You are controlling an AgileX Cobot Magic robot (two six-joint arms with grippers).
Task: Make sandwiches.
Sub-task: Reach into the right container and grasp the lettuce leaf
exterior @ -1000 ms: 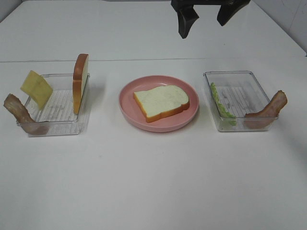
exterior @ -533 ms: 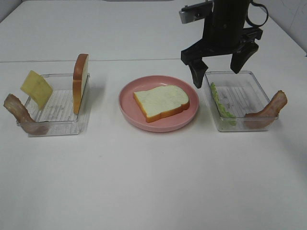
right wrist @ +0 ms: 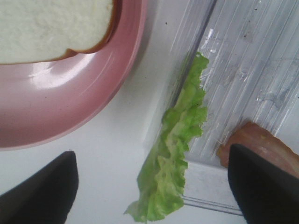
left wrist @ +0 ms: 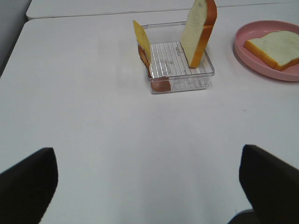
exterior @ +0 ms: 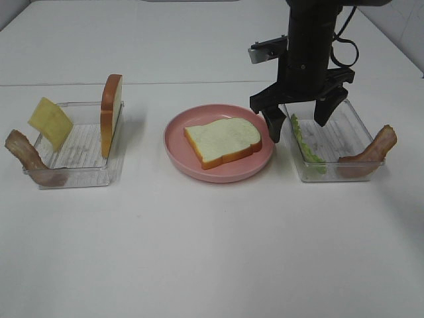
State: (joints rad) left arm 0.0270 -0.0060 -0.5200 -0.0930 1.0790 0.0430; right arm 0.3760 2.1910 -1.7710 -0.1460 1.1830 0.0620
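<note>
One white, brown-crusted bread slice [exterior: 222, 141] lies flat on the pink plate [exterior: 218, 173] in the middle. My right gripper [exterior: 299, 120] hangs open over the left wall of the right tray [exterior: 344, 106], with a finger on each side of the green lettuce leaf [exterior: 303, 142]. In the right wrist view the lettuce [right wrist: 180, 144] leans on that wall between the open fingers of the gripper [right wrist: 152, 186], untouched. A bacon strip [exterior: 371, 151] leans on the tray's right end. My left gripper [left wrist: 149, 186] is open above bare table, well short of the left tray [left wrist: 180, 81].
The left tray [exterior: 79, 165] holds a second bread slice [exterior: 110, 112] standing on edge, a yellow cheese square [exterior: 50, 122] and a bacon strip [exterior: 26, 156] leaning on its left end. White table stretches in front of the plate and trays.
My right gripper has come down from the top of the exterior view to the lettuce side of the right tray. Nothing else has moved.
</note>
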